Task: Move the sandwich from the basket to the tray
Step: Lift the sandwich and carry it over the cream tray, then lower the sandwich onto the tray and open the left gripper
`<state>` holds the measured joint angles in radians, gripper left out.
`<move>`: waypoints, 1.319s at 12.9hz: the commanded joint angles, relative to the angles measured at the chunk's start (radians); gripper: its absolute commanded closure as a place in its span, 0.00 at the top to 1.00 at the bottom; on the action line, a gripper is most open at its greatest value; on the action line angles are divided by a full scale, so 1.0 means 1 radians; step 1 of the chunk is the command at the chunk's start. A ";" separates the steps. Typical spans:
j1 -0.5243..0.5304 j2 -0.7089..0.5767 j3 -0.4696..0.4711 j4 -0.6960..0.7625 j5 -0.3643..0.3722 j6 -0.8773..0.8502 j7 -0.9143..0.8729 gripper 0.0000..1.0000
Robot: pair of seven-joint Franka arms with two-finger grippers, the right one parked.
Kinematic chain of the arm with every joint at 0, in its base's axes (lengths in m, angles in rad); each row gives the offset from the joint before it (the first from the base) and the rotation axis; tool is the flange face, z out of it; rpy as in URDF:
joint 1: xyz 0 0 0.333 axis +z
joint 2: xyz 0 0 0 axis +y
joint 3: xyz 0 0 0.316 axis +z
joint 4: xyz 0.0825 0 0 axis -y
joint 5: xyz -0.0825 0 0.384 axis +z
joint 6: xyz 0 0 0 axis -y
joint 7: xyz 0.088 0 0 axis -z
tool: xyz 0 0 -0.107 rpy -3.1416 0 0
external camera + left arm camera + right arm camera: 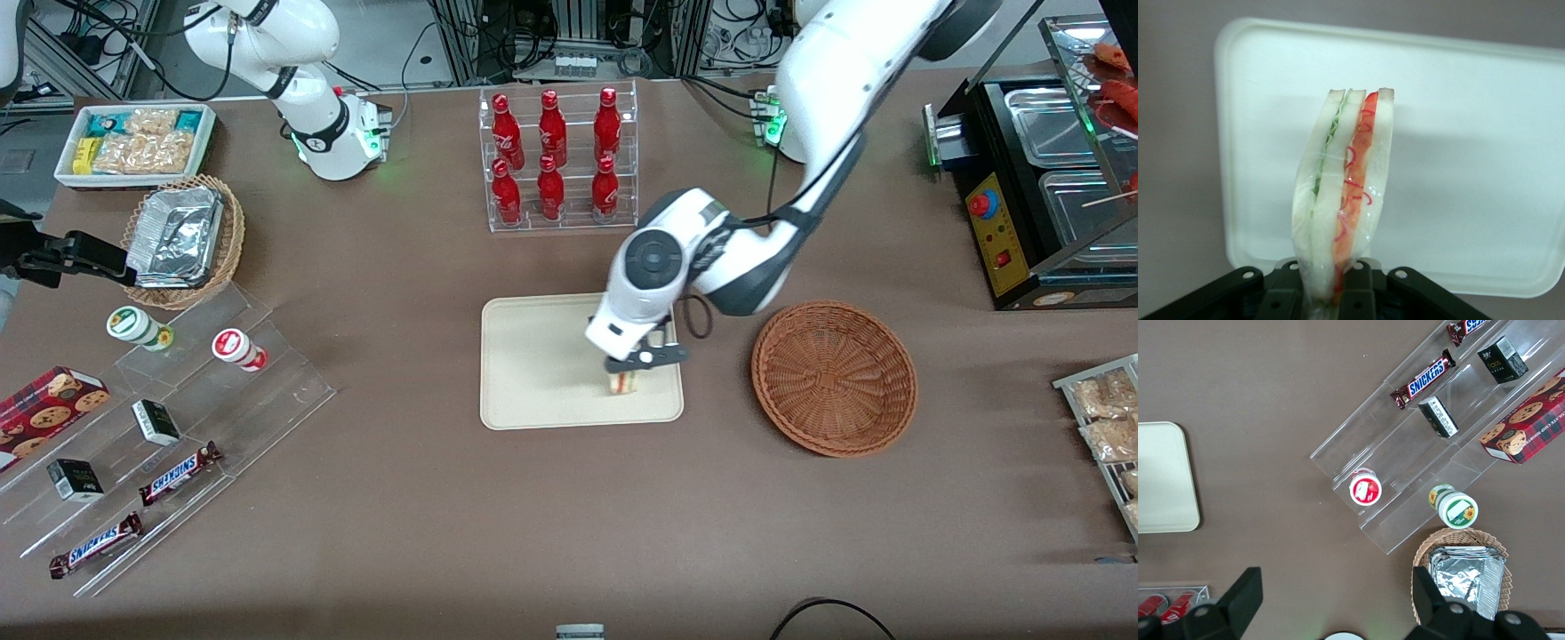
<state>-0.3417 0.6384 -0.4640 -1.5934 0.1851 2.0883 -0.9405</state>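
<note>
- Tray (533, 364): lies flat on the surface, near the front camera relative to the bottle rack (560, 160). Its bare floor offers ample room, so it appears ready as the drop point.
- Sandwich (622, 382): held over the tray's corner toward the basket and the front camera. In the wrist view the sandwich (1341, 200) stands on edge, layers upright, with the pale tray (1471, 167) beneath it. Judged to be held this way because the wedge is clamped across its bread faces at one end.
- Gripper (642, 358): closed on the sandwich, which projects from between the fingers (1358, 293) toward the tray. Whether the sandwich touches the tray floor cannot be told.
- Basket (834, 378): sits on the surface just beside the tray, toward the working arm's end, with nothing in it. Judged: transfer nearly complete; release outstanding.
</note>
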 commanded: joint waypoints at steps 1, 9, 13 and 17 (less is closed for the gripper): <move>-0.072 0.105 0.010 0.130 0.039 -0.011 -0.021 0.00; -0.227 0.175 0.148 0.263 0.039 -0.027 -0.205 0.00; -0.237 0.175 0.148 0.267 0.036 -0.105 -0.247 0.00; -0.237 0.188 0.147 0.276 0.034 -0.110 -0.268 0.00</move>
<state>-0.5576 0.8004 -0.3292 -1.3658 0.2039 2.0019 -1.1677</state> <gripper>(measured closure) 0.828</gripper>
